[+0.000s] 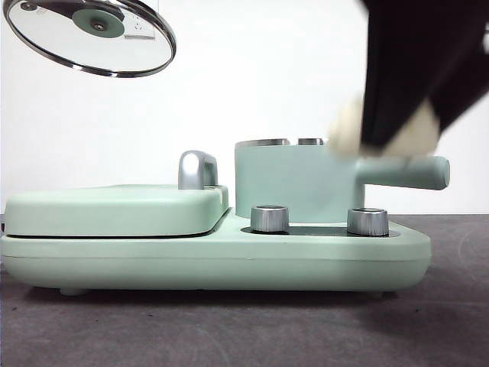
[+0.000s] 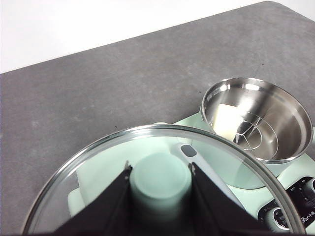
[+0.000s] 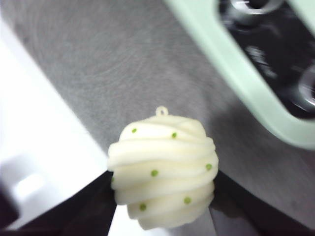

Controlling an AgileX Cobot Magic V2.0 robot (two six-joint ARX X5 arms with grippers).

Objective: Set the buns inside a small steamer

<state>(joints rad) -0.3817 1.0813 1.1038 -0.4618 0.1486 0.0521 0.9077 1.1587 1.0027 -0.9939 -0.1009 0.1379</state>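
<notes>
A mint-green cooking appliance is sitting on a dark grey table, filling the middle of the front view. On its right half the small steamer, a mint-green pot with a steel rim and a long side handle, is standing uncovered behind two silver knobs. A flat green cover is lying closed on the left half.

In the upper left of the front view the glass lid is hanging tilted in the air. The left wrist view shows why: the left gripper is pinching the lid's green knob between its jaws, holding it clear of the pot.

In the same view, at the right of the frame, the open pot shows a smooth cream bun still lying inside on the steel rack.

In the upper right of the front view the right gripper, big and dark, is hovering above the pot's handle, clamped on the ribbed bun, a cream shell shape with green specks that bulges out on both sides of the jaws.

The step in hand appears to be lifting this second bun out of the pot. To do it well, the gripper should probably be travelling away from the frame's centre until it is clear of the pot, then lowering before letting go, while the lid is being kept high and aside
</notes>
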